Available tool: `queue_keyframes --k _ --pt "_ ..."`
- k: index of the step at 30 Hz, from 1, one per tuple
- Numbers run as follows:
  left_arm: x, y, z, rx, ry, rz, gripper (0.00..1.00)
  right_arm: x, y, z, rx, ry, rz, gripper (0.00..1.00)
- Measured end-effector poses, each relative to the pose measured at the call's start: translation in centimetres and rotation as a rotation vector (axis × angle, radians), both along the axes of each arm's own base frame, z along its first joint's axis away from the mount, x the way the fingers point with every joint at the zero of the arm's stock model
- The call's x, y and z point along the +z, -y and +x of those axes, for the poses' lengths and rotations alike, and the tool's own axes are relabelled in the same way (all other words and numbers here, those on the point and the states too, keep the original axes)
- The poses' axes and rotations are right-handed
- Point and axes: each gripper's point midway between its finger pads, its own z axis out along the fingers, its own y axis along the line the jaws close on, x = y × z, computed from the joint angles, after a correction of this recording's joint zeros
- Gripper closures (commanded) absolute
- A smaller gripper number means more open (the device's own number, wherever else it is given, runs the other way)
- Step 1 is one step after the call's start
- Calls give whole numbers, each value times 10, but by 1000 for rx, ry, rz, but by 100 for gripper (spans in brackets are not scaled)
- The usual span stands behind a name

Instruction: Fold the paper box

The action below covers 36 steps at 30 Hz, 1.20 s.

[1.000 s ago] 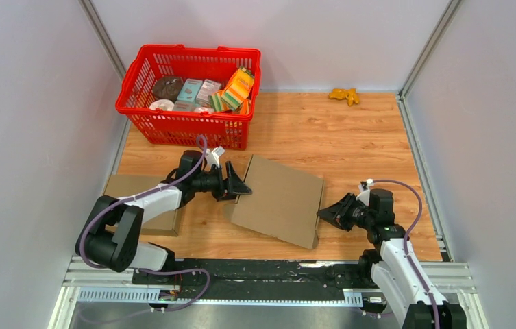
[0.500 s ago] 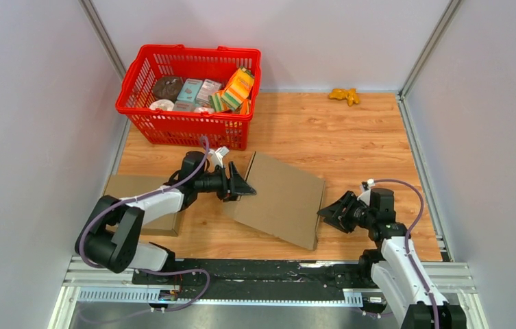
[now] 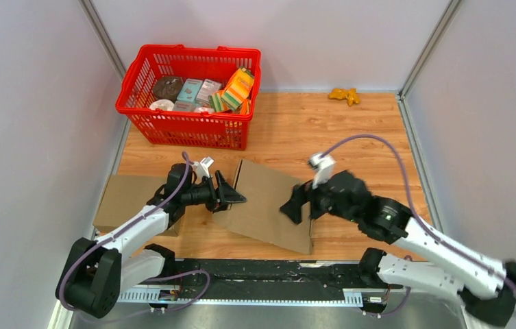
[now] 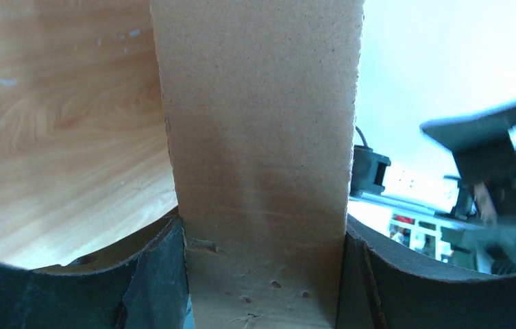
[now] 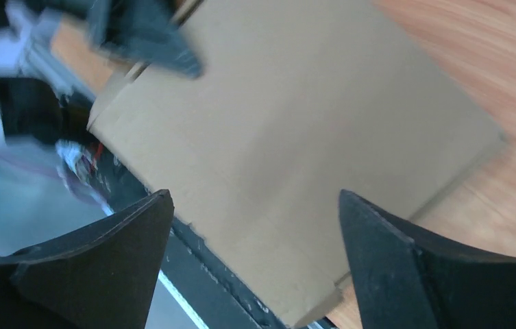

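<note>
- Found the paper box (image 3: 258,199) tilted, its left end held up off the table (image 3: 358,137) by the left gripper, directly between the two grippers.
- Judged its long axis to run roughly from the left gripper's side across to the right gripper's, slightly skewed, with the right end nearer the arm bases.
- Saw one flap at the left end standing up, right at the left gripper's fingertips.
- Noted a red basket (image 3: 186,127) on the far side of the left gripper, well apart from it, holding assorted small packets and cartons (image 3: 193,89); could not tell their labels.
- Noted a second flat cardboard piece (image 3: 128,195) behind the left gripper, under that arm.
- Found the left gripper (image 3: 234,194) set wide, with the raised flap filling the gap and its two side edges meeting the fingers (image 4: 155,274) in the wrist view.
- Found the right gripper (image 3: 299,205) spread wide over the box's right half, holding nothing, the panel (image 5: 296,137) in plain sight between its fingers; could not tell whether either tip touched it.
</note>
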Motion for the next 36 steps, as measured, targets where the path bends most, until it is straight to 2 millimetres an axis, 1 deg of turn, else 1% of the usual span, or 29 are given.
queue_keyframes --k 1,2,3,4,6,7,8,10,12,17,20,25,29,33,36 --pt "0 -2 -2 13 -16 -6 54 6 -22 -14 98 57 -52 1" --pt "1 -3 -4 25 -32 -13 54 7 -44 -32 196 110 -115 0" --pt "0 -5 -7 43 -53 -21 54 7 -59 -42 250 164 -167 0" --pt "1 -8 -8 60 -68 -28 53 6 -78 -57 322 238 -232 0" --pt "2 -13 -12 102 -101 -44 53 -9 -103 -76 410 348 -361 0" --pt "2 -16 -13 121 -116 -51 53 -20 -111 -82 441 400 -431 0" --pt "3 -18 -14 141 -132 -58 52 -31 -116 -84 460 446 -505 0" --pt "3 -22 -18 175 -164 -71 52 -50 -117 -78 468 527 -641 0" --pt "4 -26 -21 199 -185 -87 52 -59 -117 -72 474 616 -750 0" --pt "3 -27 -30 229 -251 -133 51 -46 -125 -57 427 828 -818 0" --pt "0 -28 -35 235 -288 -153 51 -48 -128 -51 418 898 -848 0" --pt "6 -27 -36 245 -309 -182 50 -61 -130 -53 480 934 -871 0" --pt "7 -27 -37 244 -324 -192 50 -63 -135 -58 516 934 -847 0" --pt "9 -27 -39 240 -327 -202 50 -64 -135 -54 503 959 -854 0" --pt "12 -27 -38 245 -318 -211 48 -64 -136 -47 474 993 -872 0"
